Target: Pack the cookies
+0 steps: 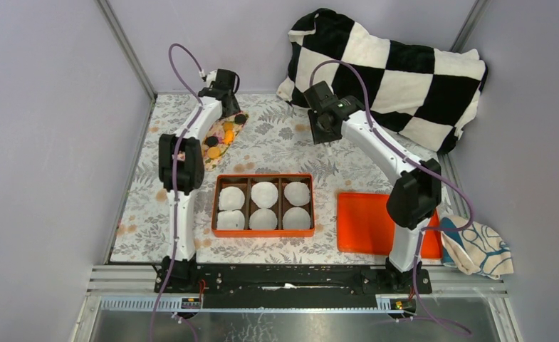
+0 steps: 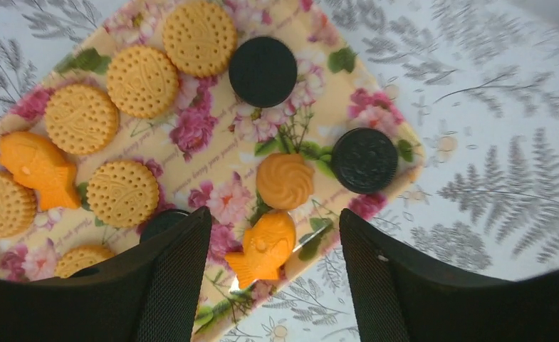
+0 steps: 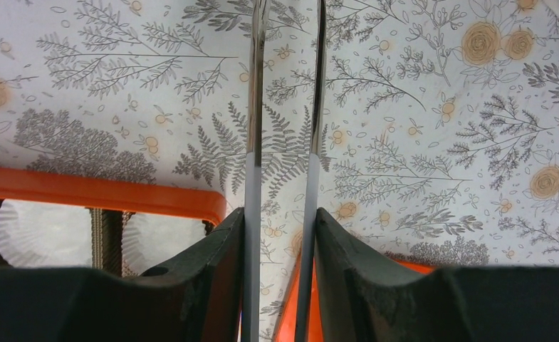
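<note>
- Worktop point(image 1: 276, 135): our orange box point(image 1: 215, 206) of paper cups point(image 1: 264, 194) sits close beside the floral tray point(image 2: 219, 153), but a loosely held cookie could drop on the carry.
- Tray: the cookies point(image 2: 142, 82) lie crowded here, so coming down may shove neighbours.
- Left fingers point(image 2: 169, 285): spread wide and empty above a fish cookie point(image 2: 264, 247); an off-centre pinch might crack it.
- Right fingers point(image 3: 212, 278): narrowly apart, holding a pair of tongs.

**One overhead, two wrist views**

The top view looks down from above and behind the arm bases point(image 1: 182, 274) over the whole worktop point(image 1: 283, 135). The left wrist view hangs close above the tray point(image 2: 219, 167) of cookies point(image 2: 142, 81) at the worktop's 11 o'clock. The right wrist view faces the worktop closely, with the orange box point(image 3: 98, 192) at its 8 o'clock. The top view shares both.
</note>
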Controlling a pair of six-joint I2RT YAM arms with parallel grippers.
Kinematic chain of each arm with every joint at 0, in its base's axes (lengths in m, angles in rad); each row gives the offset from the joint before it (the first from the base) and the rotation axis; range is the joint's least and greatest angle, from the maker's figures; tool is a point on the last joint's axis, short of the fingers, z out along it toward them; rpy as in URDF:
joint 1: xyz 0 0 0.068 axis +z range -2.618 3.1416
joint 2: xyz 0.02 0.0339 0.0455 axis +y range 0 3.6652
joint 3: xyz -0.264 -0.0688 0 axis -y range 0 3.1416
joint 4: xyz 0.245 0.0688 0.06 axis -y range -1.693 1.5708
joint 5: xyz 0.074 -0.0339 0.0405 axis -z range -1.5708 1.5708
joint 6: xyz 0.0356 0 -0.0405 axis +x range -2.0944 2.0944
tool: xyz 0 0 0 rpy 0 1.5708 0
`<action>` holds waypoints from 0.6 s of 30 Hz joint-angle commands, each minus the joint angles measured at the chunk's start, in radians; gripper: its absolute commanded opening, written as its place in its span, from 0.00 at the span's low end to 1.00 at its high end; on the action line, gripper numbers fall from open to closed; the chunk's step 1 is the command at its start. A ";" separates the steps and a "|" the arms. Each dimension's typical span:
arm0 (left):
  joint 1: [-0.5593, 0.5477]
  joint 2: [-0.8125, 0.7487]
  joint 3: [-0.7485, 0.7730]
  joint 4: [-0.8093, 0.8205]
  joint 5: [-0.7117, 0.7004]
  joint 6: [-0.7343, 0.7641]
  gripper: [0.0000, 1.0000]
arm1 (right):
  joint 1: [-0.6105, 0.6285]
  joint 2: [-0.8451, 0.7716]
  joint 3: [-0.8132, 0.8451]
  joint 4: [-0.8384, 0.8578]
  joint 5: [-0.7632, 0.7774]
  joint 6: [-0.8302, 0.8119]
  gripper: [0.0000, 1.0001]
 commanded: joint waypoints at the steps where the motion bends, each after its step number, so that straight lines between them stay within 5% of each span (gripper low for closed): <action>1: -0.010 0.094 0.053 -0.105 -0.015 -0.015 0.71 | 0.014 -0.109 -0.013 0.044 -0.031 -0.003 0.31; 18: -0.059 0.036 -0.168 -0.004 0.041 -0.039 0.65 | 0.013 -0.109 -0.079 0.091 -0.072 -0.002 0.28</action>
